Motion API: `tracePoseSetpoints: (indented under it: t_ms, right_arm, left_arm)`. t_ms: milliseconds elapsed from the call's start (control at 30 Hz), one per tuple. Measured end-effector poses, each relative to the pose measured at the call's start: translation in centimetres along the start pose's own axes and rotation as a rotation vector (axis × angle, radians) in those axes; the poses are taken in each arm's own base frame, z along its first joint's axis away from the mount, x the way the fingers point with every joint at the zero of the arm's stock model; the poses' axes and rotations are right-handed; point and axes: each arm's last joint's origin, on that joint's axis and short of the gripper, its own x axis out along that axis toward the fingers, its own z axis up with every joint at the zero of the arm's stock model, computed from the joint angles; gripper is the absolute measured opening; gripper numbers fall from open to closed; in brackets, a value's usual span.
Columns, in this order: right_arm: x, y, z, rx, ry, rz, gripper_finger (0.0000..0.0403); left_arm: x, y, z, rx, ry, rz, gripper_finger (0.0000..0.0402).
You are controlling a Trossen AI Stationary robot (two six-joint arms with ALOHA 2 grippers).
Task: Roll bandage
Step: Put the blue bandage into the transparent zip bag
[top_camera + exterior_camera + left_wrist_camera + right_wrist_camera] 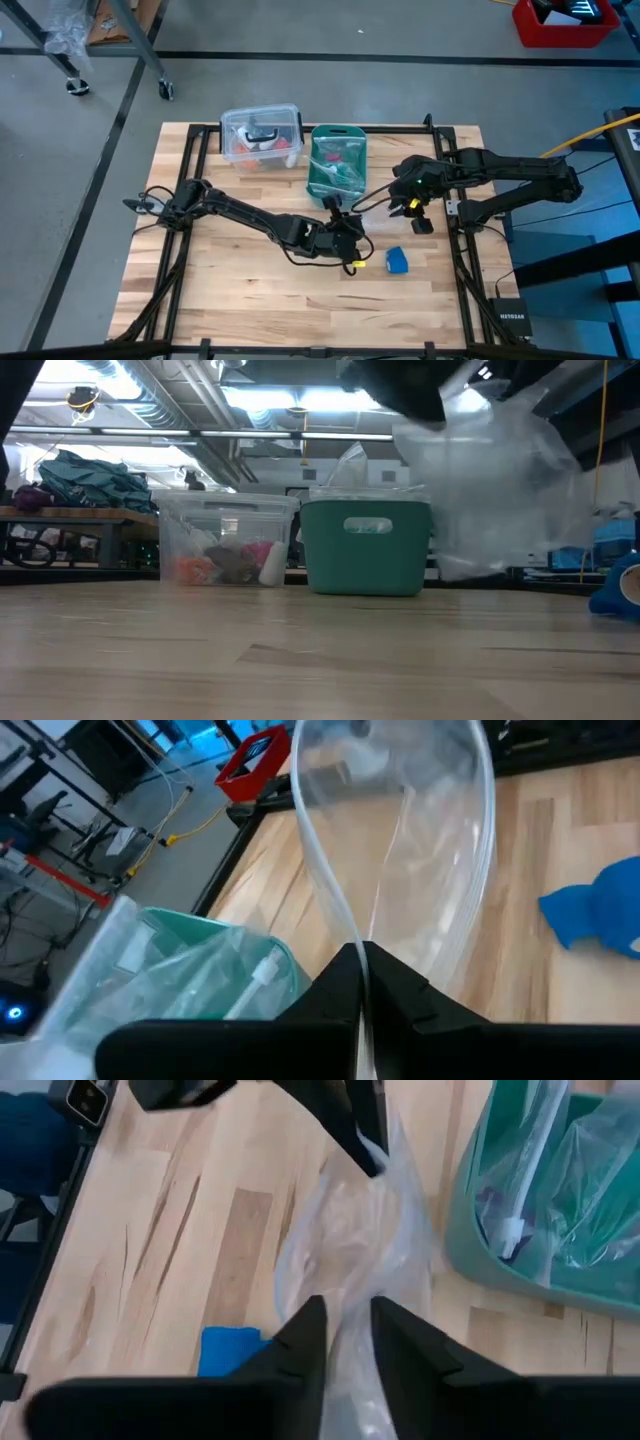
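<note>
The blue bandage (397, 261) lies bunched on the wooden table, near its front right, and no gripper touches it; it also shows in the left wrist view (600, 905). A clear plastic bag (350, 1230) hangs in the air between the two grippers. My left gripper (352, 232) is shut on the bag, just left of the bandage. My right gripper (350, 1330) is above the table's right side. Its fingers stand apart, with the bag's film running between them. My left gripper pinches the clear bag's film (372, 935) between its two shut fingers, at one end of the bag. The bag billows out beyond the fingertips, clear of the table. My right gripper has the bag's film (348, 1315) between its parted fingers; I cannot tell whether they touch it.
A teal-green basket (337, 160) with packets inside stands at the back centre. A clear lidded box (261, 136) stands to its left. Bare wood lies to the left and front of the grippers. A black frame (455, 260) runs along the table's edges.
</note>
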Motion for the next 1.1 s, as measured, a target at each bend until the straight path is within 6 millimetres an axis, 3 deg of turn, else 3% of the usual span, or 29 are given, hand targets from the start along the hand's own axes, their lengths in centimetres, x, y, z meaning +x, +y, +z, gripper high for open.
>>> tracePoseSetpoints:
  t_ms: [200, 367, 667, 767, 867, 967, 1100]
  right_arm:
    - [-0.1, -0.1, 0.9, -0.016, -0.099, 0.013, 0.0143]
    - [-0.4, 0.1, 2.3, -0.086, -0.252, 0.090, 0.0161]
    - [-4.7, 0.7, 4.6, -0.236, -0.402, 0.057, 0.0163]
    - [-6.2, 1.1, 4.4, -0.231, -0.375, 0.063, 0.0163]
    - [-6.4, 1.3, 3.7, -0.207, -0.291, 0.083, 0.0163]
    - [-5.6, 2.0, 2.6, -0.173, -0.153, 0.115, 0.0163]
    - [-2.9, 3.8, 1.6, -0.154, 0.009, 0.186, 0.0163]
  left_arm:
    - [-2.8, 2.6, 0.9, 0.036, 0.040, -0.005, 0.0000]
    - [-4.7, 4.9, 0.6, 0.040, 0.125, 0.001, 0.0000]
    - [-8.7, 7.2, 0.1, -0.005, 0.213, -0.006, 0.0000]
    - [-10.4, 7.4, -0.1, -0.048, 0.228, -0.013, 0.0000]
    - [-12.0, 7.1, -0.9, -0.071, 0.271, -0.013, 0.0000]
    - [-13.6, 6.8, -1.9, -0.103, 0.324, 0.005, 0.0000]
    - [-15.4, 6.2, -2.8, -0.162, 0.359, 0.028, 0.0000]
